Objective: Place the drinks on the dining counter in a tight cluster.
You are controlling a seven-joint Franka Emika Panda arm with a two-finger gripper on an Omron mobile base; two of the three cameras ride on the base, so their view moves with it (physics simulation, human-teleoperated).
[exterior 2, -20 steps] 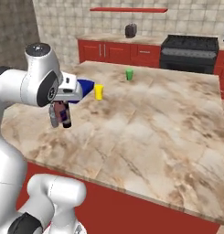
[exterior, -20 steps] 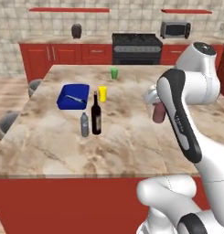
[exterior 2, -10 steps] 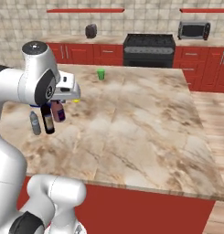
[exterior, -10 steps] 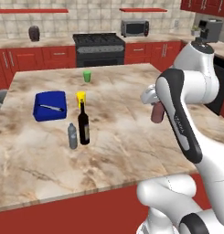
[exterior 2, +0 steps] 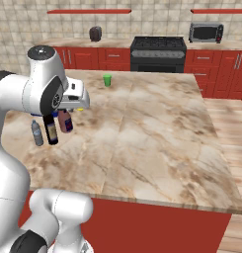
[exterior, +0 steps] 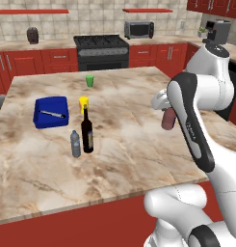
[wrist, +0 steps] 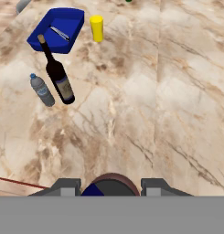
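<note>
My gripper (exterior: 167, 116) is shut on the short maroon can (exterior: 168, 119) and holds it in the air over the right part of the dining counter (exterior: 129, 125). In the hand view the can's top (wrist: 111, 185) sits between the fingertips (wrist: 63, 187). The tall dark wine bottle (exterior: 87, 132) stands upright on the counter with the small grey bottle (exterior: 75, 144) close at its left, well left of the gripper. From the right base camera, the can (exterior 2: 66, 121) hangs beside the wine bottle (exterior 2: 51, 131) and the grey bottle (exterior 2: 37, 133). Looking down from the hand, the wine bottle (wrist: 59, 77) and grey bottle (wrist: 42, 90) lie at the upper left.
A blue tray (exterior: 51, 112) with a utensil and a yellow cup (exterior: 83, 103) stand just behind the bottles. A small green cup (exterior: 90, 80) sits near the counter's far edge. Stove, microwave and red cabinets line the back wall. Marble top spreads between the bottles and the gripper.
The base has driven, so the whole picture has shifted in both base views and the bottles now show from the right base camera. The can stays in the shut gripper.
</note>
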